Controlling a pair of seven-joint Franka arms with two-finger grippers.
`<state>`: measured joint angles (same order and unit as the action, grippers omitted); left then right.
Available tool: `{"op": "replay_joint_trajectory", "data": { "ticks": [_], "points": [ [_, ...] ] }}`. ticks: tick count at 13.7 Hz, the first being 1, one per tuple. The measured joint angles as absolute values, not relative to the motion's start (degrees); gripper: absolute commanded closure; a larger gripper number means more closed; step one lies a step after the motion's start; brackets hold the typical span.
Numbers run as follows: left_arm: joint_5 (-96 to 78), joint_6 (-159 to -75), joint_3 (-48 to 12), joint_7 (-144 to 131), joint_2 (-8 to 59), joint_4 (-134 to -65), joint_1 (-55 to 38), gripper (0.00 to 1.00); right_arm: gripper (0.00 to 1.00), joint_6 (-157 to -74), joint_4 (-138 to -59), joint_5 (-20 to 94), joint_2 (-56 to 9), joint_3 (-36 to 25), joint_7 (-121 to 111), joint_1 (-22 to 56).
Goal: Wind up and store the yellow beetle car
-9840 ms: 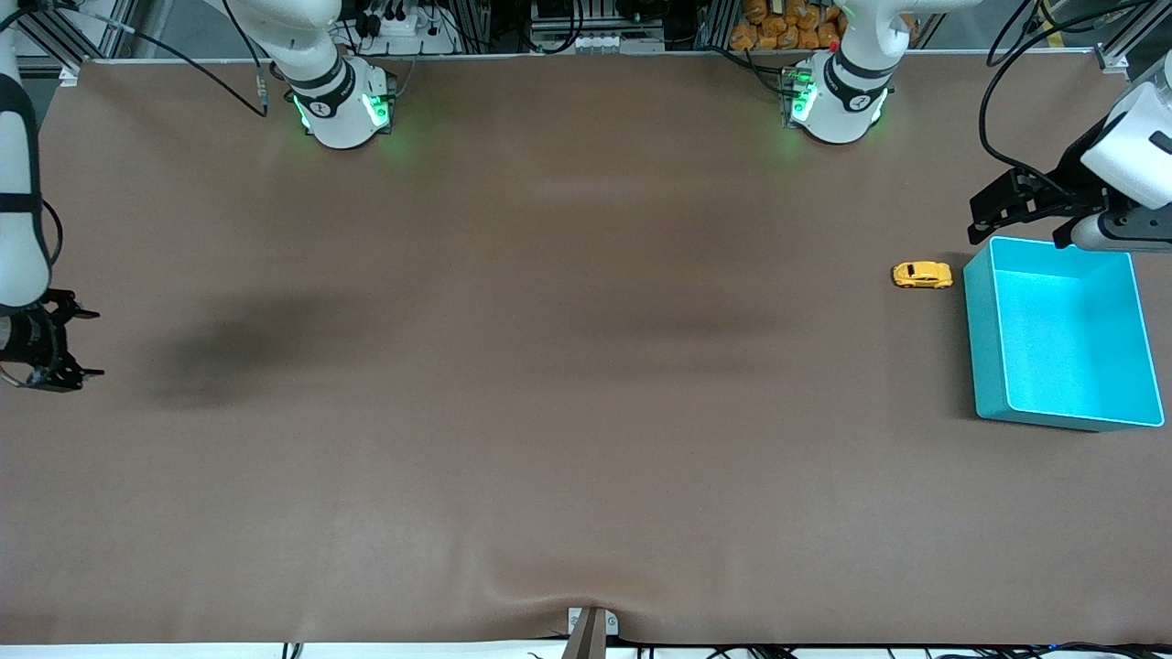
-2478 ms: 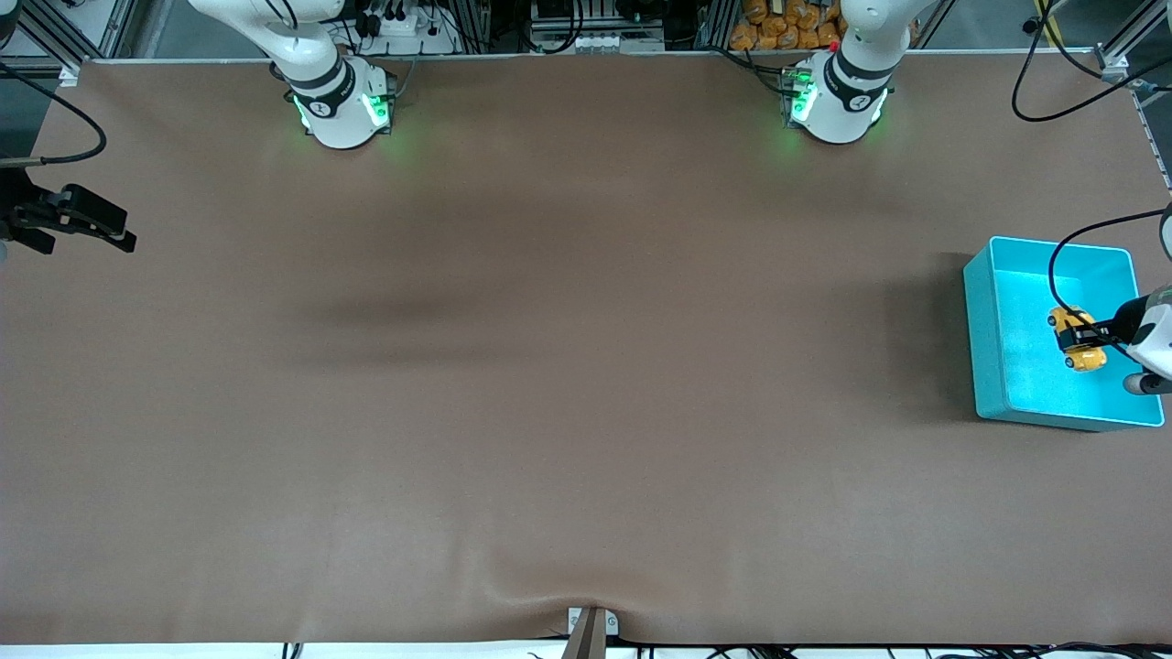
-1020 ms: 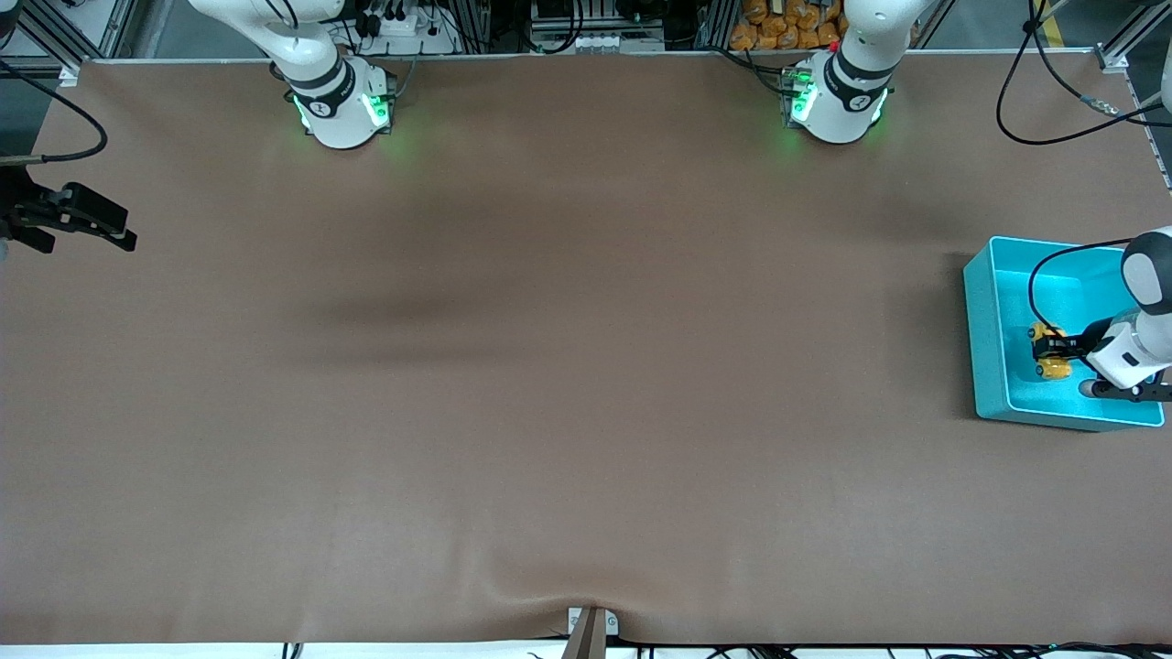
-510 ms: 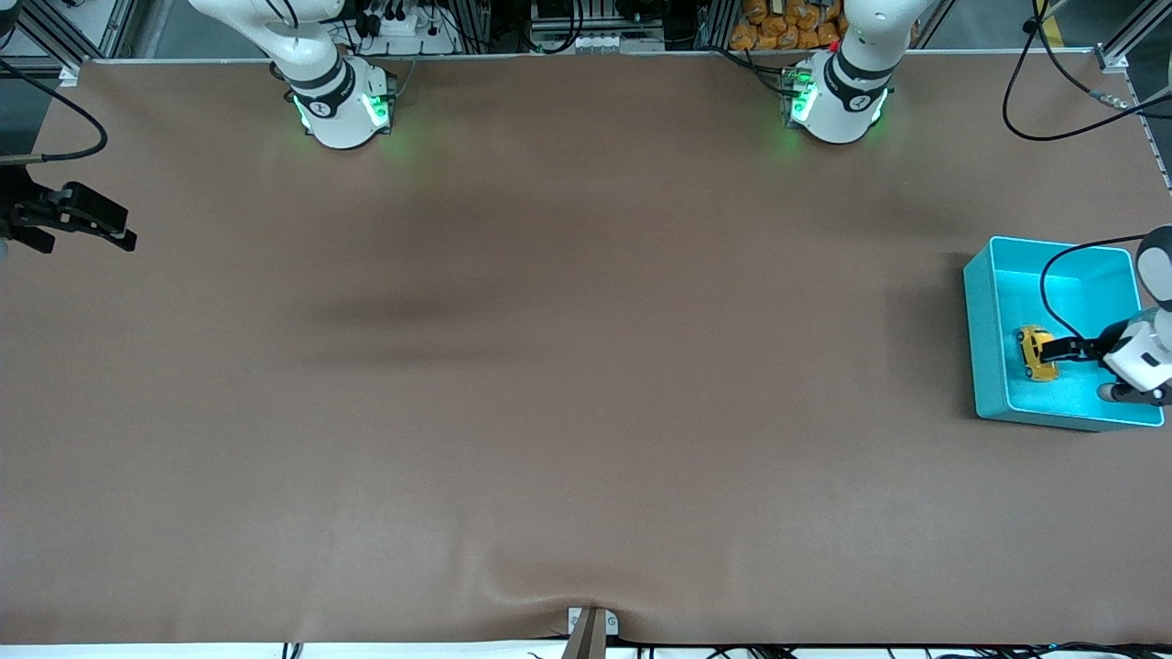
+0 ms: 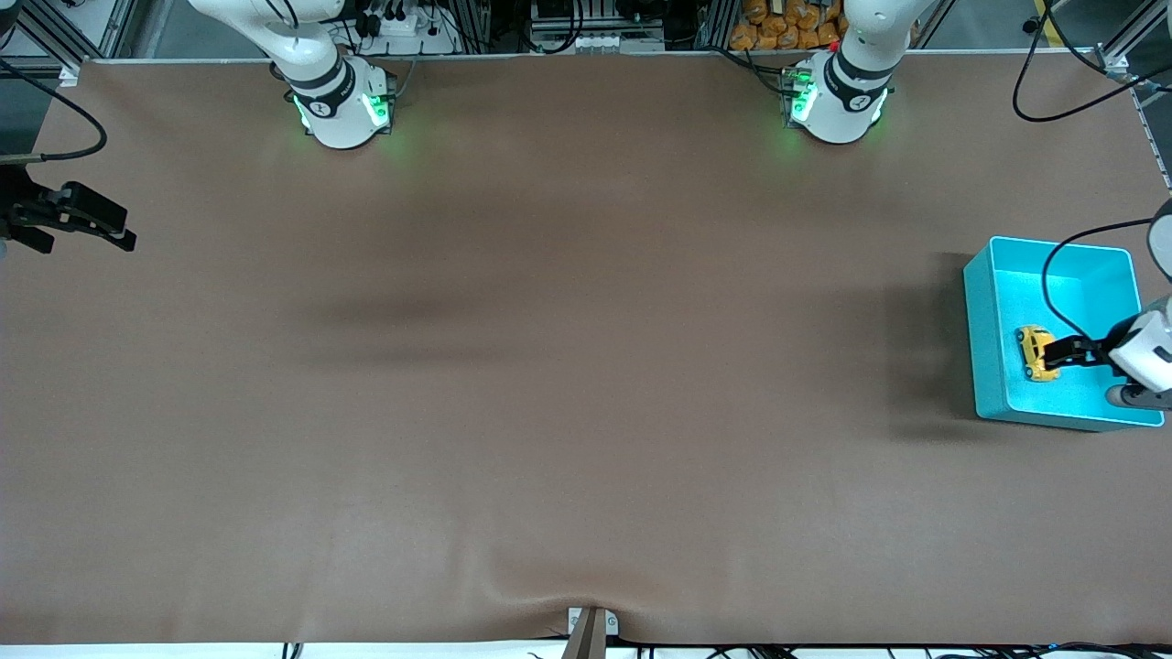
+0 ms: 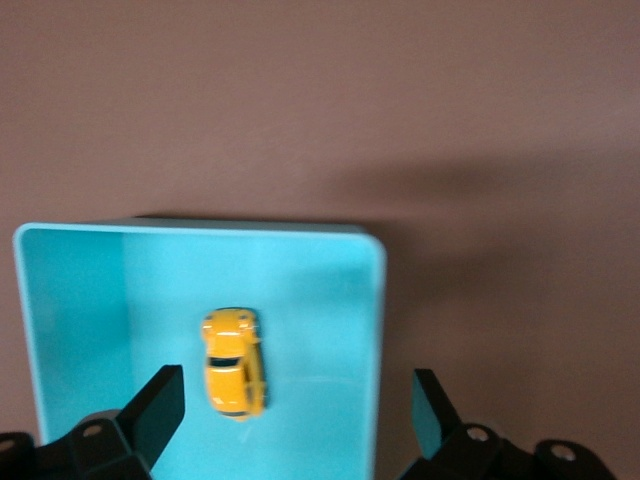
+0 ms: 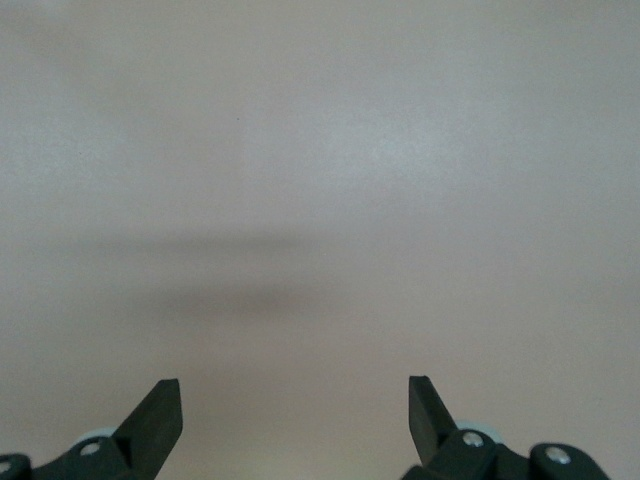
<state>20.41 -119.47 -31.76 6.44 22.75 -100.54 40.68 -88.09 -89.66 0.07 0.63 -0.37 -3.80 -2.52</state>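
The yellow beetle car (image 5: 1036,351) lies on the floor of the turquoise bin (image 5: 983,329), close to the wall that faces the table's middle. In the left wrist view the car (image 6: 233,362) rests free inside the bin (image 6: 200,229). My left gripper (image 5: 1062,352) hangs over the bin just beside the car. It is open (image 6: 297,395), with its fingers (image 6: 160,400) wide apart and touching nothing. My right gripper (image 5: 112,229) waits open (image 7: 295,400) over bare table at the right arm's end.
The bin stands at the left arm's end of the brown table mat (image 5: 586,366). A black cable (image 5: 1053,275) loops from the left arm over the bin. A small bracket (image 5: 591,627) sits at the table's front edge.
My left gripper has opened and let go of the car, which now lies on the bin floor. The gripper has come down and sideways over the bin. The right arm has risen and moved sideways.
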Motion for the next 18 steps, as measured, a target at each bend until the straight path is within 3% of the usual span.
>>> {"op": "replay_joint_trajectory", "data": {
  "ticks": [2,7,16,18],
  "points": [
    [20.41,-117.51,-34.2,2.52,21.24,-100.53,38.84,0.0,0.0,-88.09,-89.65,0.07,0.63,-0.36,-3.79,-2.52],
    [16.26,-112.46,-33.84,-0.08,14.87,-100.42,32.23,0.0,0.0,-88.1,-89.64,0.07,0.63,-0.36,-3.76,-2.53],
    [4.66,-101.59,-10.29,-4.63,2.23,-99.44,4.17,0.0,0.0,-88.1,-89.64,0.07,0.6,-0.37,-3.76,-2.53],
    [3.59,-97.16,-7.62,-4.63,0.81,-97.52,1.28,0.0,0.0,-88.1,-89.64,0.07,0.59,-0.36,-3.76,-2.52]
  ]
}}
